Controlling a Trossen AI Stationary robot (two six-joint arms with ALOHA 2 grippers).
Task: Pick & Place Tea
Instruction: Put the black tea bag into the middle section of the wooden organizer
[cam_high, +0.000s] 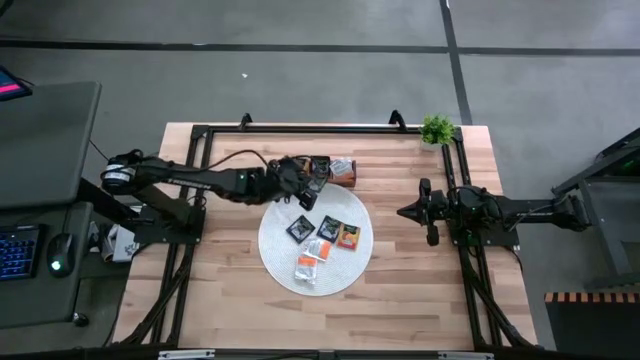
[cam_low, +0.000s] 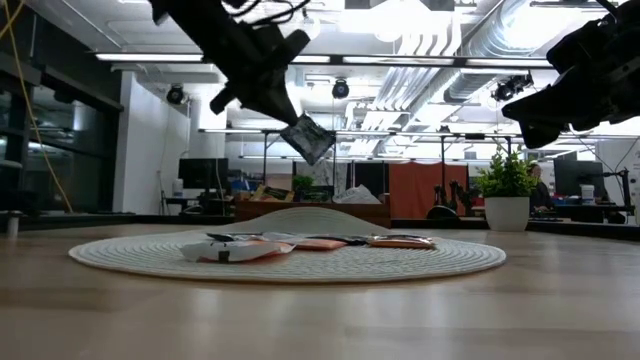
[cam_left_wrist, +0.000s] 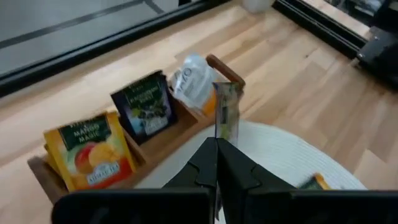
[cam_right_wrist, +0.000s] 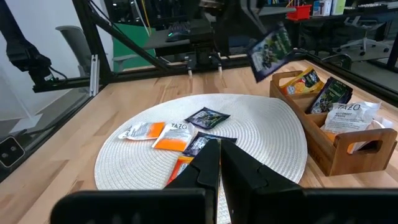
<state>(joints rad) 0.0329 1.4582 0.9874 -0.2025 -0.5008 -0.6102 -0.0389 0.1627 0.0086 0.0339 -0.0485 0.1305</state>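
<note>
Sorting looks partly done. The left claw (cam_low: 297, 122) hangs above the far rim of the round white mat (cam_high: 275, 262), fingers pinched on a dark tea sachet (cam_low: 308, 138) held clear of the surface, just short of the wooden tray (cam_right_wrist: 339, 158) that sits beyond the mat toward the far edge of the tabletop (cam_high: 420, 300).

In the tray, each of the three compartments already holds tea: an orange sachet (cam_left_wrist: 90, 152) at one end, a dark sachet (cam_left_wrist: 146, 109) in the middle, a white sachet (cam_left_wrist: 194, 81) at the other end. Whether more packets stand behind these I cannot tell, so at least three are placed.

Left on the mat, counted from the high view: two dark sachets (cam_high: 299, 229) side by side, one orange sachet (cam_high: 347, 237) just beside them, and nearer the front edge a small cluster of orange-and-white ones (cam_high: 310, 265) that overlap, probably two or three. That makes five or six still to move, plus the one in the air, which by its colour likely belongs in the middle compartment.

The right claw (cam_high: 431, 212) waits pressed together and empty near the right edge of the tabletop, well apart from the mat. A small potted plant (cam_high: 437, 129) stands at the far right corner.
</note>
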